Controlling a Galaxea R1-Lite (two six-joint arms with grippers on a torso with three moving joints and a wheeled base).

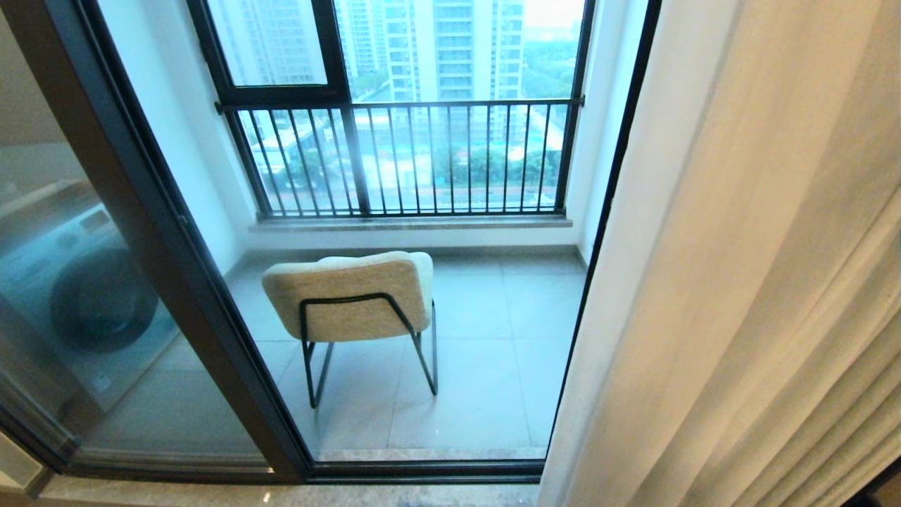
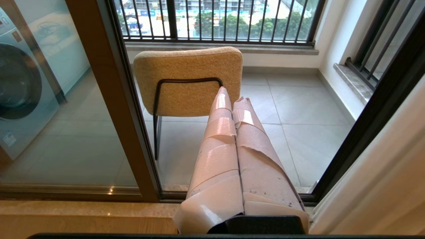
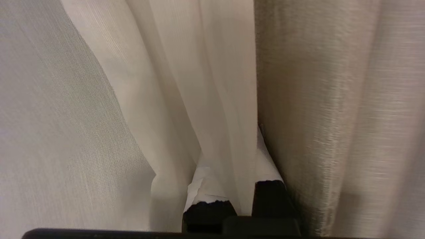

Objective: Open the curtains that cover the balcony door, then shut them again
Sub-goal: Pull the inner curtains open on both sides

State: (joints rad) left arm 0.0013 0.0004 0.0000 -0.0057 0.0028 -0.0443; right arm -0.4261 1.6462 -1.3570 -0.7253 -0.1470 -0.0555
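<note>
The head view is showing the curtains (image 1: 739,282) gathered at the right side of the opening, hanging in long cream pleats from top to floor. The balcony door (image 1: 169,282) is standing uncovered across the rest of the view: a thick black frame is running diagonally at the left, and glass is lying only on the left side of it. Through the open doorway, a beige chair (image 1: 352,296) with a black metal frame is standing on the grey tiled balcony floor, and a black railing (image 1: 408,158) is crossing the window beyond. A washing machine (image 1: 84,296) is showing dimly behind the left pane. Neither arm is appearing in this view.

The left wrist view is supplying what the head view lacks: the left gripper (image 2: 232,96), wrapped in pale tape, is pointing toward the chair back with its two fingers (image 2: 220,99) pressed together and nothing between them. It is sitting clear of the curtain edge, which is showing just beside it.

The right wrist view is showing only fabric. The right gripper (image 3: 239,186) is sitting in among the curtain folds, and a thin sheer fold is running between its taped fingers (image 3: 265,166), which are closed down on it. A heavier, darker panel is hanging just beside the gripper.
</note>
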